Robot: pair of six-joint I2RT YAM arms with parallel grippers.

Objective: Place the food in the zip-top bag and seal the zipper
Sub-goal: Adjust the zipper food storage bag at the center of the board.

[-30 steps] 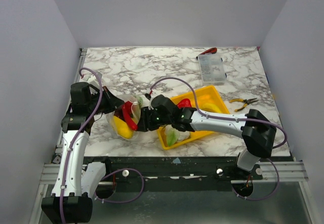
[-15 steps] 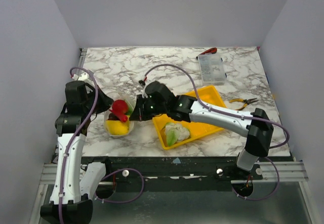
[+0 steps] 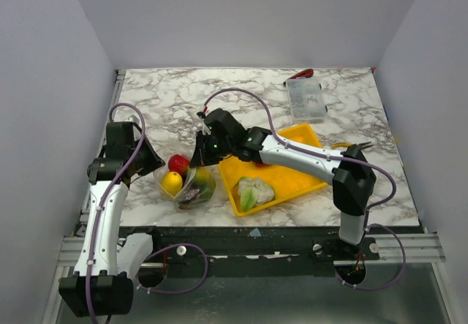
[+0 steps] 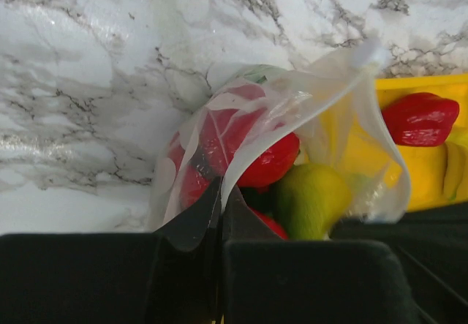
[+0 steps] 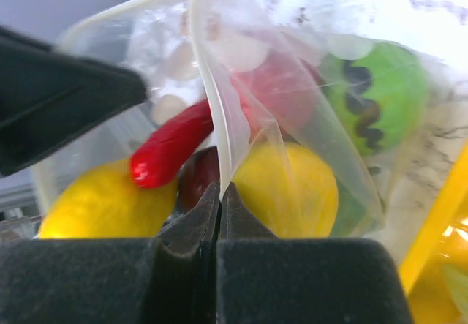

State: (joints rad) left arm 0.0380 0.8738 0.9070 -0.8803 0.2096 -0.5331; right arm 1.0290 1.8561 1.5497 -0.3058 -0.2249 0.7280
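Sitting pinched in jaws: zip-top bag (image 4: 344, 97)

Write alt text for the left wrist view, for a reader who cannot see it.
The left gripper, its jaws shut, pinches an edge of the clear zip-top bag, which holds red and green toy food. Behind it lies the marble table; at right, a yellow tray holds a red pepper.

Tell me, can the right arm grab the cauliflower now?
Probably not yet: the right end effector is shut on the zip-top bag, so it must let go first. The cauliflower lies uncovered in the yellow tray nearby.
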